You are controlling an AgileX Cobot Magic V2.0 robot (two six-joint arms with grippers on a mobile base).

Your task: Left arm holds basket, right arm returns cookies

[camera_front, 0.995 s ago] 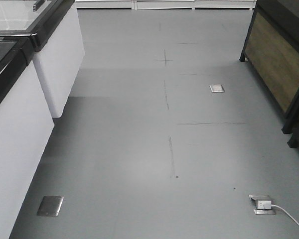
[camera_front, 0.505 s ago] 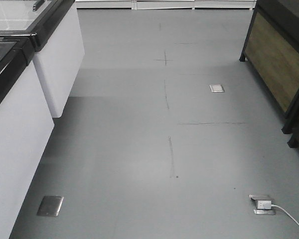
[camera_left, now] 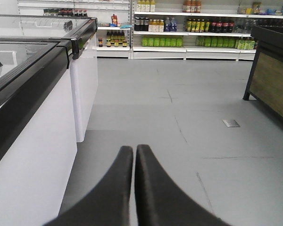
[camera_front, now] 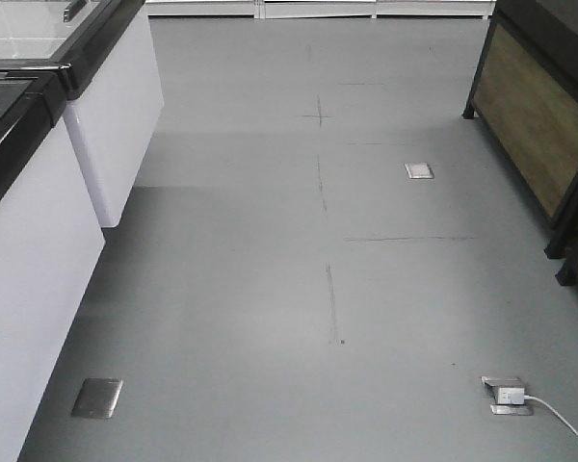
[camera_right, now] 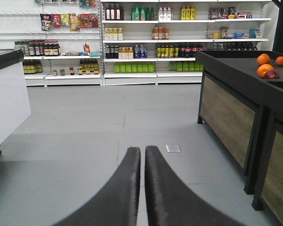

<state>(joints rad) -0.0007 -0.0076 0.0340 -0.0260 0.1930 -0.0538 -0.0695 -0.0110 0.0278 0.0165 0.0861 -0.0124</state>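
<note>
Black wedge-shaped left gripper (camera_left: 134, 149) and matching right gripper (camera_right: 142, 150) are hovering over grey floor (camera_front: 270, 289), fingers pressed together on nothing. Where the basket and cookies are cannot be told.

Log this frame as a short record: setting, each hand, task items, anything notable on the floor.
setting: shop aisle, grey floor, stocked shelves at far end
left hand: shut, empty
right hand: shut, empty
basket: not in view
cookies: not in view
left side: white glass-topped cabinets
right side: dark display stand with oranges
floor: socket with white cable
</note>
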